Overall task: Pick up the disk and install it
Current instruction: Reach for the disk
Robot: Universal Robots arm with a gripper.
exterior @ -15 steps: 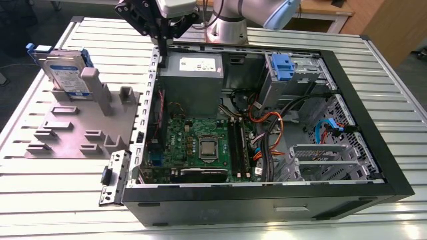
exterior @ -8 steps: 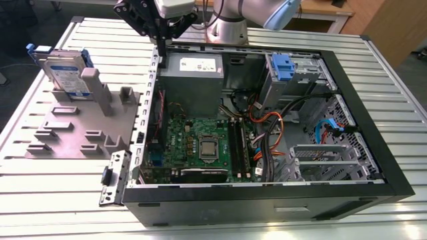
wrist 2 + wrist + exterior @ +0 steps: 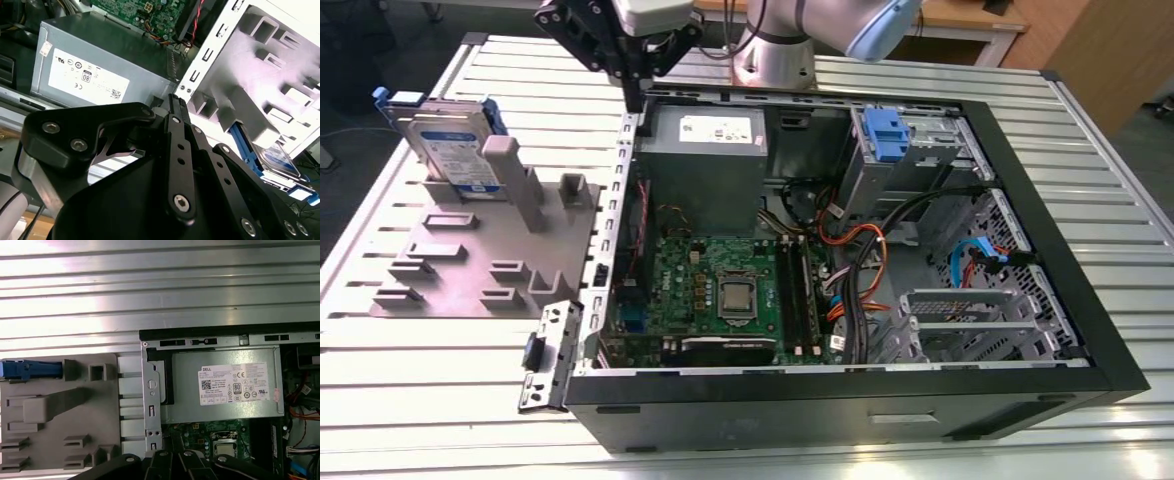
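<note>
The disk (image 3: 447,140) is a silver-grey drive with a blue-and-white label in a bright blue bracket. It stands upright in a slot at the far left end of the grey fixture (image 3: 467,250). The second wrist view shows the disk (image 3: 277,160) lying against the fixture's ribs, and the first wrist view shows its blue edge (image 3: 30,370). My black gripper (image 3: 634,95) hangs above the back left corner of the open computer case (image 3: 1067,250), to the exterior view's right of the disk and apart from it. Its fingers (image 3: 175,107) are shut together with nothing between them.
Inside the case are a grey power supply (image 3: 707,135) with a white sticker, a motherboard (image 3: 720,290), cables and a metal drive cage with a blue tab (image 3: 887,135). The case and fixture rest on a ribbed metal table (image 3: 400,400). The arm's base (image 3: 774,60) stands behind the case.
</note>
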